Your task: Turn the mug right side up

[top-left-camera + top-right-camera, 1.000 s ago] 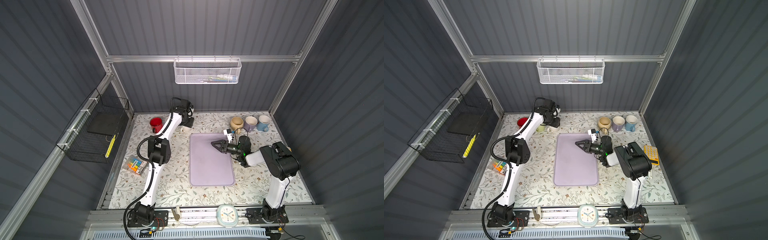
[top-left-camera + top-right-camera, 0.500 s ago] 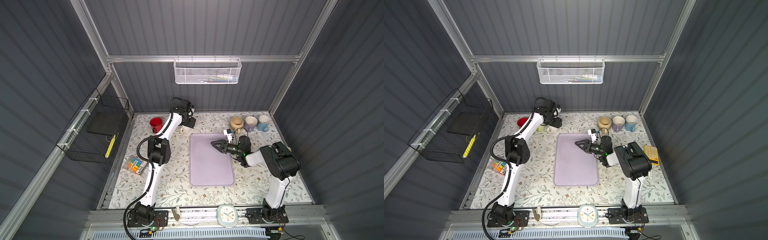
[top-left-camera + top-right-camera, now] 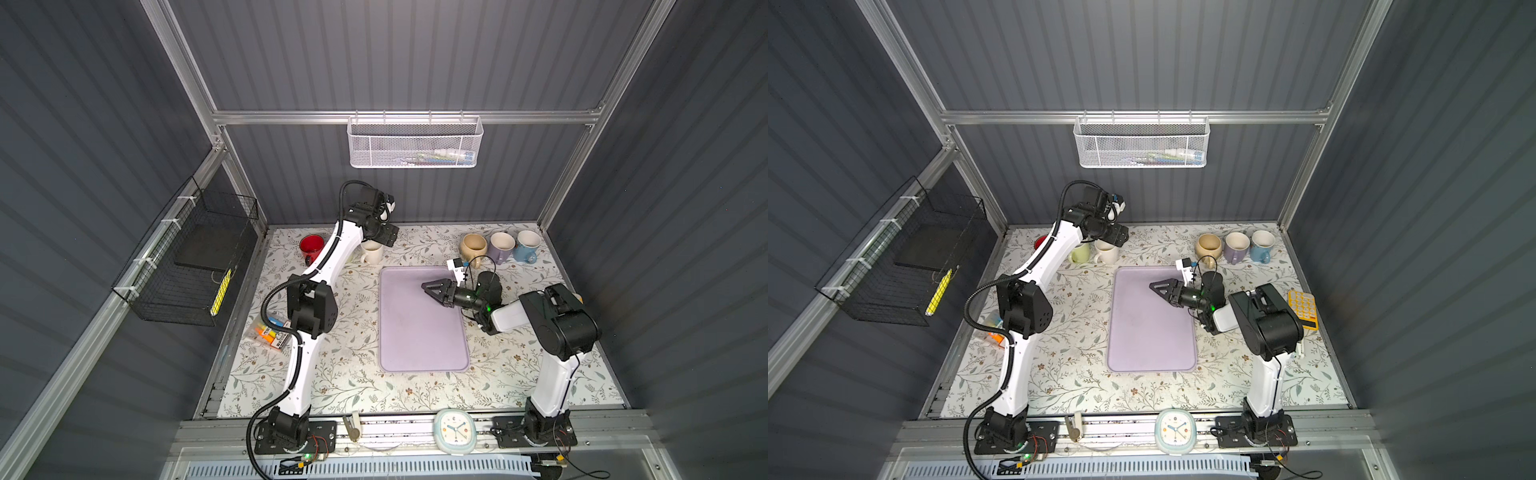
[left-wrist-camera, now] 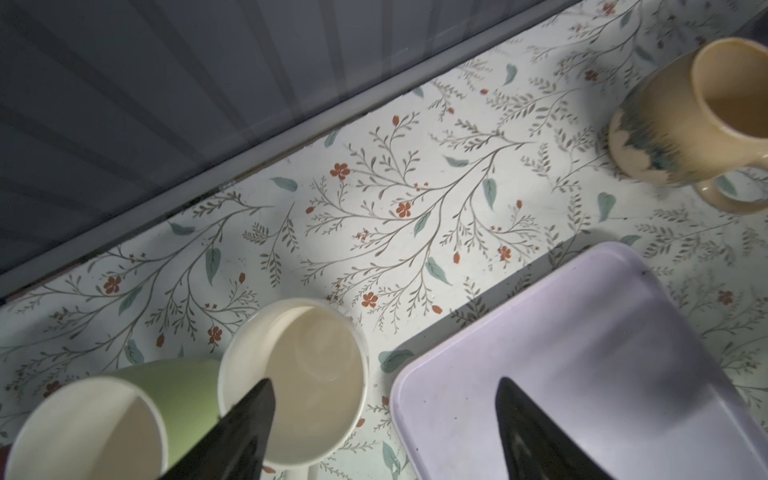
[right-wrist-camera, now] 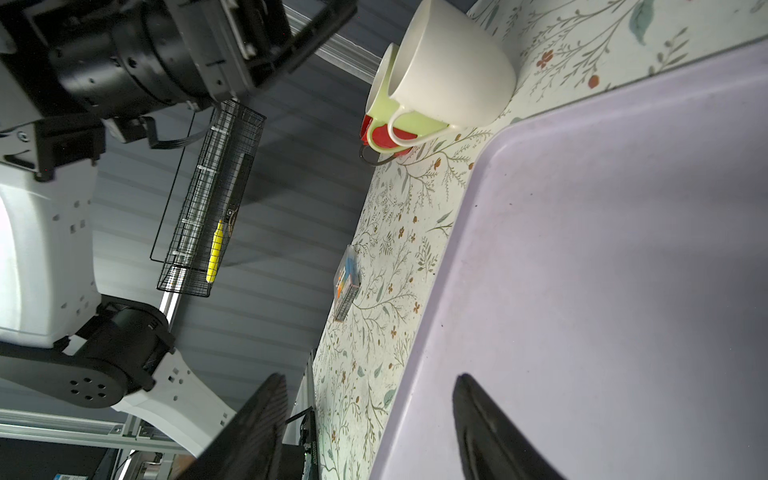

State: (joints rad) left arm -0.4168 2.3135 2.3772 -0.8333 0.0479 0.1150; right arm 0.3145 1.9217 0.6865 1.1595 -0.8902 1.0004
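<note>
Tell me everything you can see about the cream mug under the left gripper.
The cream mug looks like glossy ceramic, with a loop handle facing the table's front left. It stands upright, mouth up, empty, on the floral table cover near the back wall, off the lilac tray's corner. A green mug sits tight beside it; contact is unclear. The left gripper hovers open above it, not gripping.
</note>
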